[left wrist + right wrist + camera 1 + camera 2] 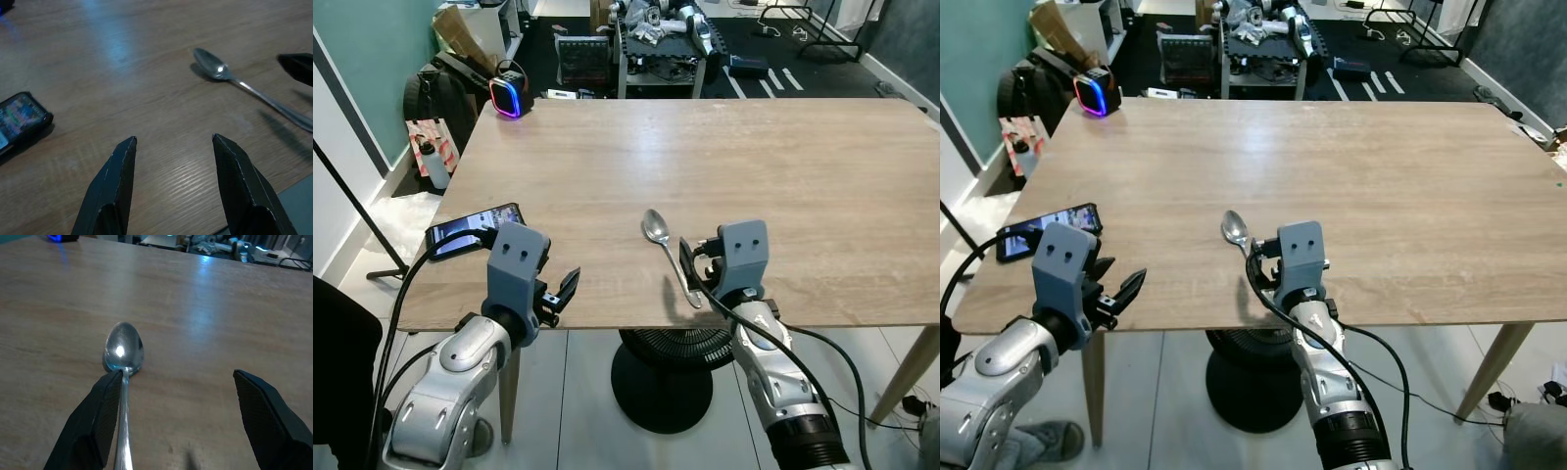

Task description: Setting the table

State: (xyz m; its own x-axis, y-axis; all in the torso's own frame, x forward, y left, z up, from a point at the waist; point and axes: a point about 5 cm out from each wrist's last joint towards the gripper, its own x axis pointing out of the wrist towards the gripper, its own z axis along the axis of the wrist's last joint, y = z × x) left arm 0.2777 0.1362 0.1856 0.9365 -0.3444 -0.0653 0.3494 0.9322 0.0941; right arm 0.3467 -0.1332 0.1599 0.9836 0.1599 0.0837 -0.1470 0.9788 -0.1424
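Observation:
A metal spoon (668,257) lies on the wooden table (773,166) near its front edge, bowl pointing away from me. My right gripper (698,266) is open at the spoon's handle end, low over the table. In the right wrist view one finger (100,416) sits right beside the handle of the spoon (123,350), and the other is well off to the side with bare wood between them. My left gripper (562,291) is open at the table's front left edge, holding nothing. Its wrist view looks across the wood at the spoon (244,85).
A black phone (475,227) with a lit screen lies at the table's front left. A small speaker (509,95) with a glowing ring stands at the far left corner. Under the table is a round fan base (661,377). Bags and a bottle (433,164) crowd the left floor.

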